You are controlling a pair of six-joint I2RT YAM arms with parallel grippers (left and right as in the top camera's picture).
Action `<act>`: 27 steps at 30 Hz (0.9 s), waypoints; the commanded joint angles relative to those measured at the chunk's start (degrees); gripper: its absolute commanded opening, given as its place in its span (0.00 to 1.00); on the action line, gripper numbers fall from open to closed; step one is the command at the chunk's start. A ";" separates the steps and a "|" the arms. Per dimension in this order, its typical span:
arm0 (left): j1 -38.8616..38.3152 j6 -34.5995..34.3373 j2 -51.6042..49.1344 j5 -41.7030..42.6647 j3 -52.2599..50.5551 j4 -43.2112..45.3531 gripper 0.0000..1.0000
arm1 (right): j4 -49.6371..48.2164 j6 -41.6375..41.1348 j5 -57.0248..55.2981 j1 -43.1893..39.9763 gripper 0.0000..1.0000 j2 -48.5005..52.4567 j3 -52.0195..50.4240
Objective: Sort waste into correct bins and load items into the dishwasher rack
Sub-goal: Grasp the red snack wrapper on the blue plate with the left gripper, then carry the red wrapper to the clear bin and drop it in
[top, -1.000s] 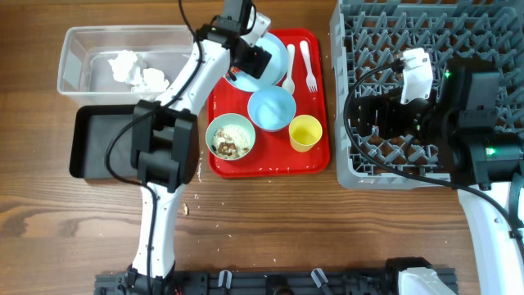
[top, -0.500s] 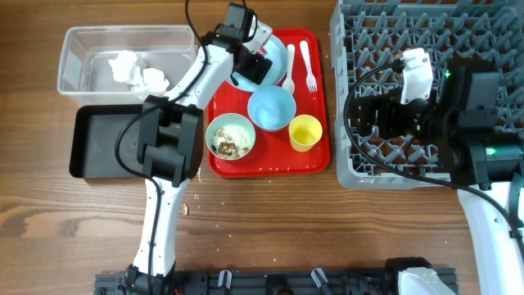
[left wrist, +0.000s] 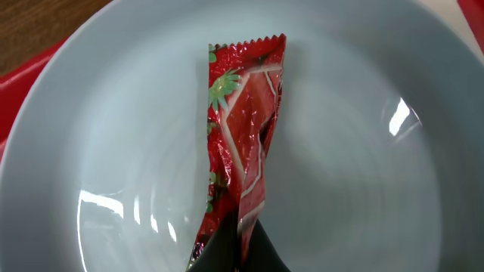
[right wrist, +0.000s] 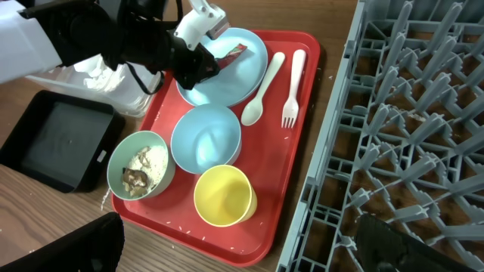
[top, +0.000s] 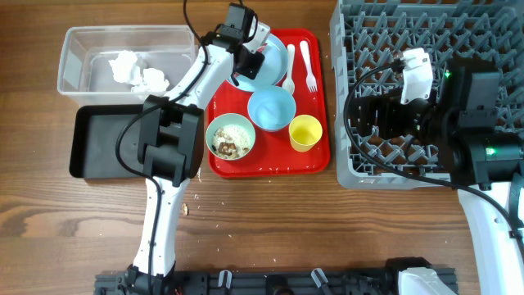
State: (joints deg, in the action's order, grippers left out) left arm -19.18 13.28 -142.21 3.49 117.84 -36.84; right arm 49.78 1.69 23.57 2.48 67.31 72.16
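My left gripper (left wrist: pixel 240 253) is shut on the lower end of the red snack wrapper (left wrist: pixel 243 136), which lies lengthwise on the pale blue plate (left wrist: pixel 370 159). The same grip shows at the plate's left rim in the right wrist view, gripper (right wrist: pixel 198 66) and wrapper (right wrist: pixel 231 52). On the red tray (top: pixel 321 157) stand a bowl of food scraps (top: pixel 231 138), an empty bowl (top: pixel 271 108), a yellow cup (top: pixel 304 133), a spoon (top: pixel 290 70) and a fork (top: pixel 309 67). My right gripper (top: pixel 368 115) hangs open over the left part of the dishwasher rack (top: pixel 426 33), holding nothing.
A clear tub (top: pixel 78 41) at the back left holds crumpled white tissue (top: pixel 139 72). A black tray (top: pixel 98 143) lies just in front of it. Crumbs dot the wood near the red tray's front left corner (top: pixel 190 205).
The left gripper's jaws have gone from open to shut on the wrapper, after moving down slightly toward the plate. The right arm has not moved.
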 commanded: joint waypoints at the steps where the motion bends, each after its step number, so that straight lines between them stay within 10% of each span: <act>1: 1.38 -9.81 2.51 -0.55 0.37 -1.73 0.04 | 0.02 -0.35 0.90 0.24 0.99 0.37 1.33; 13: 8.44 -17.20 24.59 -0.68 0.37 -15.61 0.04 | -0.07 -0.35 0.92 0.24 0.99 0.37 1.33; 24: 18.84 -21.33 19.47 -2.03 -5.60 -15.72 0.04 | -0.98 -0.39 0.94 0.24 1.00 0.37 1.33; 27: 20.46 -21.49 16.65 -2.03 -6.64 -14.49 0.27 | -0.98 -0.37 0.94 0.24 1.00 0.37 1.33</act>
State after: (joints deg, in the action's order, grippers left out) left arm -0.60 -6.04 -121.91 1.93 113.08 -52.03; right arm 49.04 1.69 23.57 2.48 67.31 72.16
